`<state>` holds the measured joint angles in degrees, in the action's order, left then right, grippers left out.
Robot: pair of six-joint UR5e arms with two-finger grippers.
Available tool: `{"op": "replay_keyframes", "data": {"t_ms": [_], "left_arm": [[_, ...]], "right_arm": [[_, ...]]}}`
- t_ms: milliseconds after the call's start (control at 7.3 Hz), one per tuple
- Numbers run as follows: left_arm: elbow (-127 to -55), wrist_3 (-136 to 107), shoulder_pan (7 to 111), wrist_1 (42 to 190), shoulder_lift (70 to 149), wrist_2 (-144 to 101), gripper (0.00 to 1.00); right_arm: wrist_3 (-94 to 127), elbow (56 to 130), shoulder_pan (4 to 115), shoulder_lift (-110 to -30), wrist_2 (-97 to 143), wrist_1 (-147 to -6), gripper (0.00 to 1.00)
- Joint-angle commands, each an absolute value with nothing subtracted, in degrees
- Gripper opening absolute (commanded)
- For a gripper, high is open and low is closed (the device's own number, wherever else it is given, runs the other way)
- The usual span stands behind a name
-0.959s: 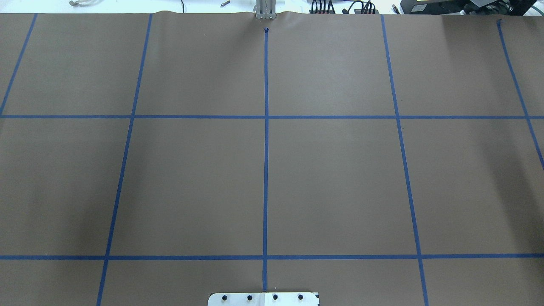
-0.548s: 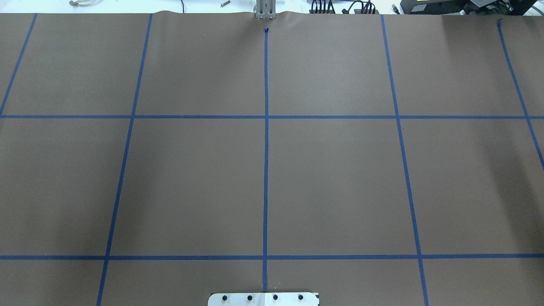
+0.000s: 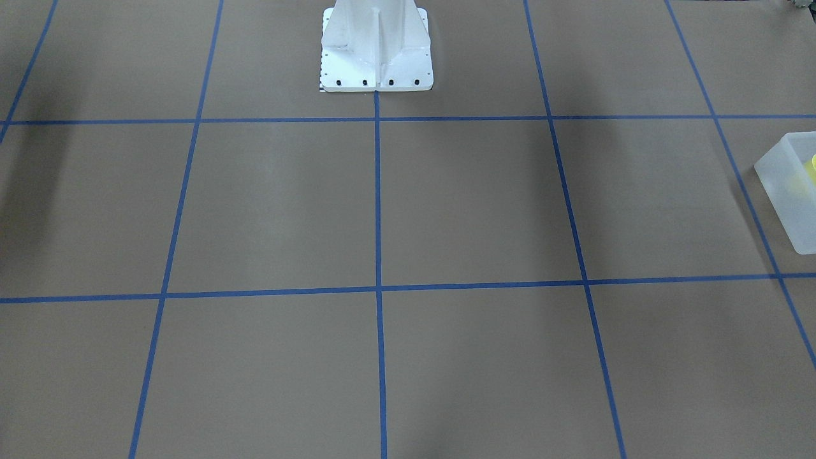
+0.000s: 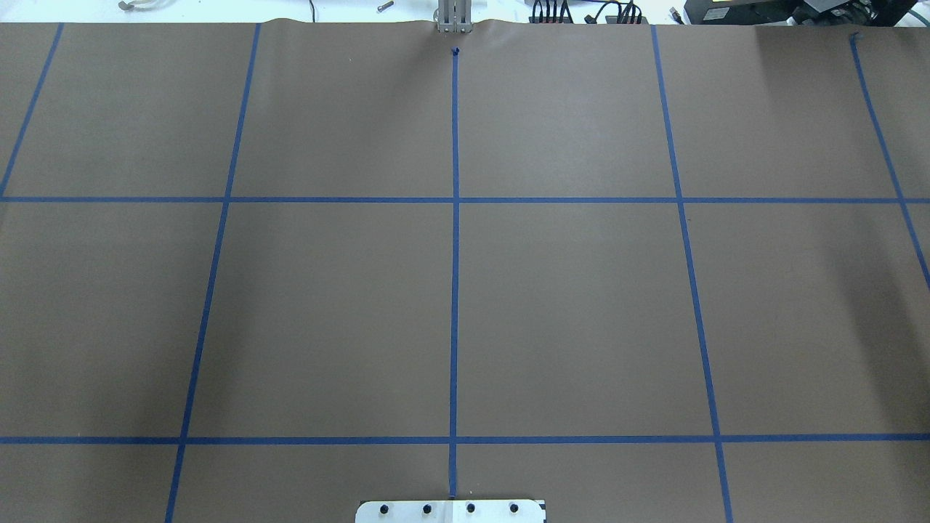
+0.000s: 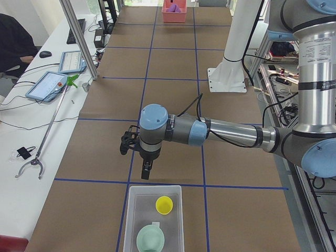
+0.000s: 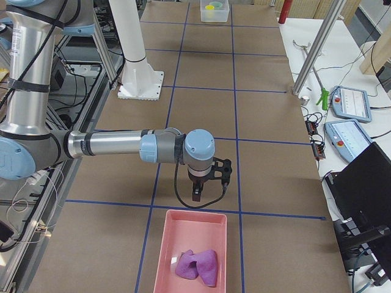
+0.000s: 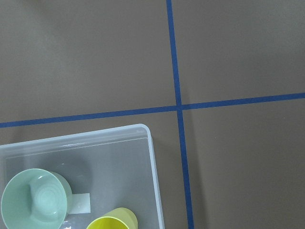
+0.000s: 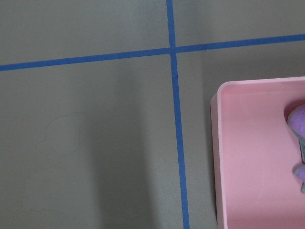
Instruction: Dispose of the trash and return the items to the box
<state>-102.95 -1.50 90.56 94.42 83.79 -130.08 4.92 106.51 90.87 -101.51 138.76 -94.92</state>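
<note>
The frosted box [image 5: 152,218] holds the yellow cup [image 5: 164,205] and the mint-green bowl [image 5: 150,239], both upright. The left wrist view shows the box corner [image 7: 151,157], the bowl [image 7: 35,200] and the cup [image 7: 112,223]. The box also shows at the edge of the front view [image 3: 787,191]. My left gripper [image 5: 146,171] hangs just beyond the box's end; I cannot tell if it is open. A pink tray [image 6: 192,256] holds purple crumpled trash [image 6: 197,267]. My right gripper [image 6: 197,194] hangs just beyond that tray; I cannot tell its state. No fingers show in either wrist view.
The white pedestal [image 3: 376,51] stands at the table's robot side. The pink tray's wall [image 8: 219,157] fills the right of the right wrist view. A side table with tablets [image 5: 50,84] and a grabber tool [image 5: 47,131] runs along the operators' side.
</note>
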Motion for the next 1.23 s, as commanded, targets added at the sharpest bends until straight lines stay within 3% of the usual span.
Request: {"op": "replay_keyframes", "data": {"t_ms": [0, 1096], "left_arm": [[-101.69, -1.67, 90.18, 94.75, 84.11, -129.90, 0.99], [-100.73, -1.58, 90.18, 94.66, 84.81, -129.64, 0.99]], "right_arm": [[4.92, 106.17, 90.88, -101.95, 138.96, -94.92, 1.00], [4.83, 106.08, 90.88, -101.87, 138.96, -94.92, 1.00]]}}
